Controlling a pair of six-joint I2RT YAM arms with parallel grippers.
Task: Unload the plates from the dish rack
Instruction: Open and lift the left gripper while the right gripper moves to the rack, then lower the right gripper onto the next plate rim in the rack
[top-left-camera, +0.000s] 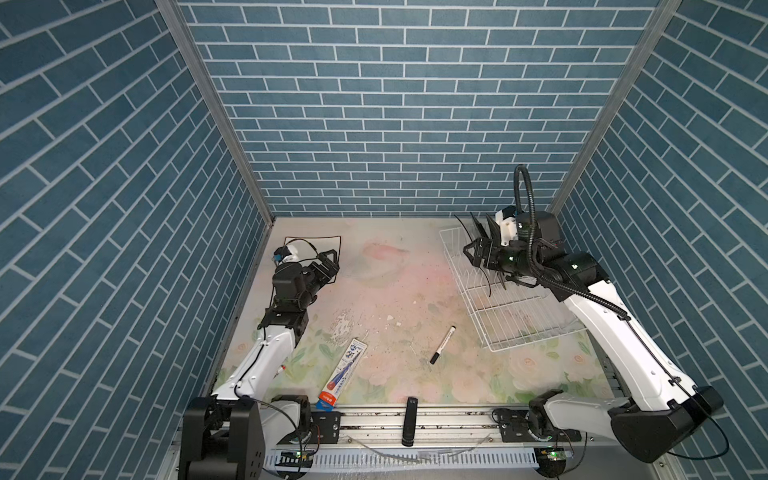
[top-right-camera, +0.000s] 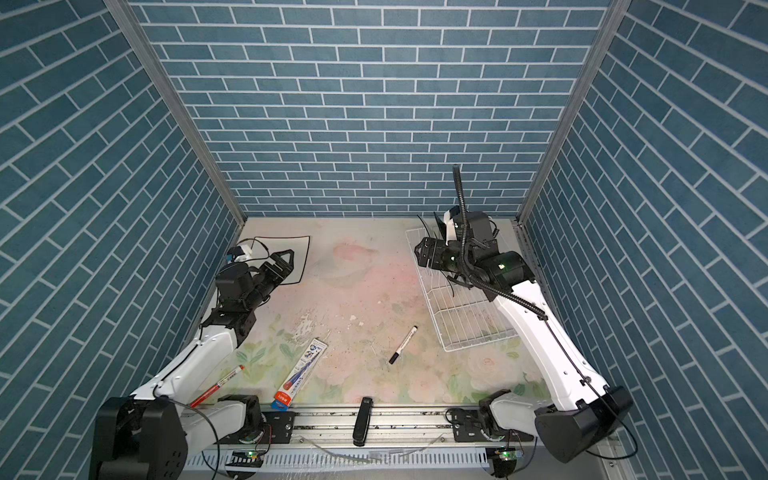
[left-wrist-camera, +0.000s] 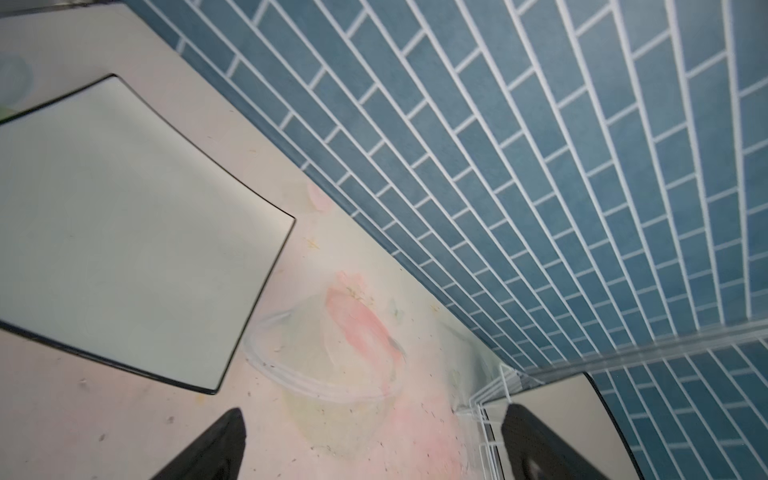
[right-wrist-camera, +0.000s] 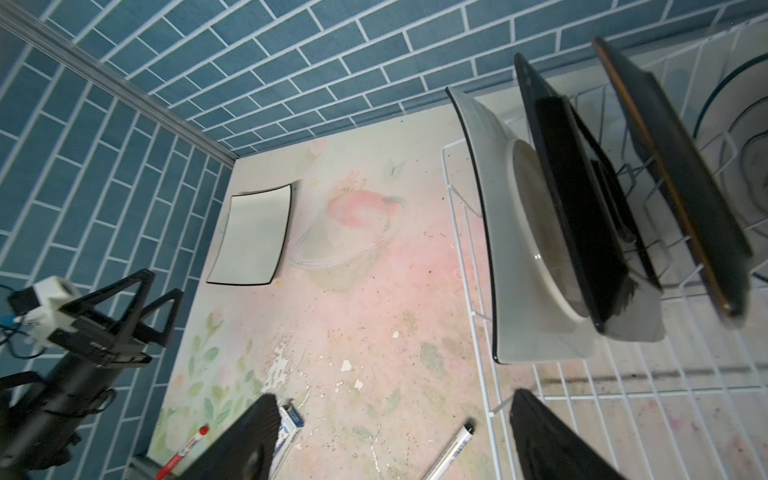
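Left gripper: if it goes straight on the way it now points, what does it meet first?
Probably the blue brick back wall, ahead of the left gripper; depth is unclear.

White wire-grid dish rack (top-left-camera: 511, 320) (far right) holds upright dark plates (top-left-camera: 478, 227) by the right gripper (top-left-camera: 468, 254); 1 black-rimmed white square plate (top-left-camera: 328, 243) lies flat at the left gripper (top-left-camera: 334, 262).

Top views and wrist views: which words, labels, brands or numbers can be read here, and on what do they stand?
Nothing here reads with certainty.
Package: printed lettering and a picture, too small to read.
Marker: label on the barrel, blurred even in the right wrist view.
Red pen: print on the barrel, too blurred to read.
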